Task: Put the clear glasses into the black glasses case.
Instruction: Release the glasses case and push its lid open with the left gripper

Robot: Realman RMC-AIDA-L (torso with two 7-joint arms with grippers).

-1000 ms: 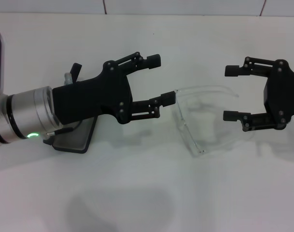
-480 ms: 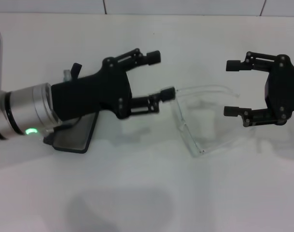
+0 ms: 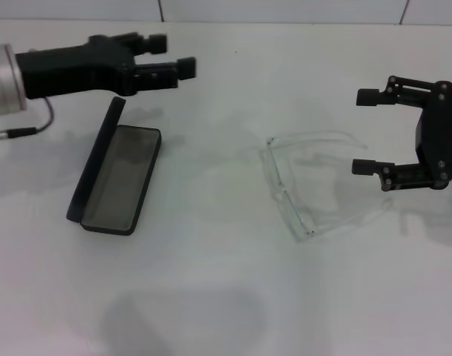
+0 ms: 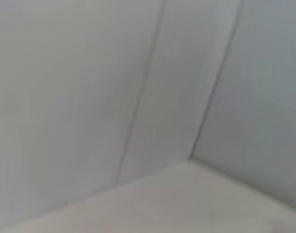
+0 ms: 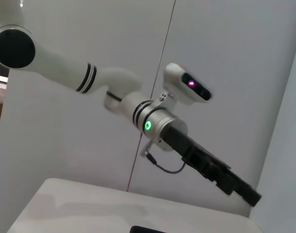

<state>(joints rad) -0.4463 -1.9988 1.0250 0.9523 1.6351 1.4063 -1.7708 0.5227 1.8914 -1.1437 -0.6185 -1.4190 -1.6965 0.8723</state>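
The clear glasses (image 3: 286,202) lie on the white table, right of centre, with their arms pointing toward the right. The black glasses case (image 3: 120,180) lies open at the left. Its grey lining faces up and its lid (image 3: 96,159) stands on edge along its left side. My left gripper (image 3: 173,55) hovers open and empty at the far left, beyond the case; it also shows in the right wrist view (image 5: 241,189). My right gripper (image 3: 361,132) is open just right of the glasses, with its fingers high above the table.
White wall panels rise behind the table's far edge (image 3: 285,22). In the left wrist view only the wall and a table corner (image 4: 189,162) show. A faint shadow lies on the near table.
My left gripper has pulled back from the glasses to the far left, uncovering the open case. The right gripper has drifted slightly right. The glasses stay in place.
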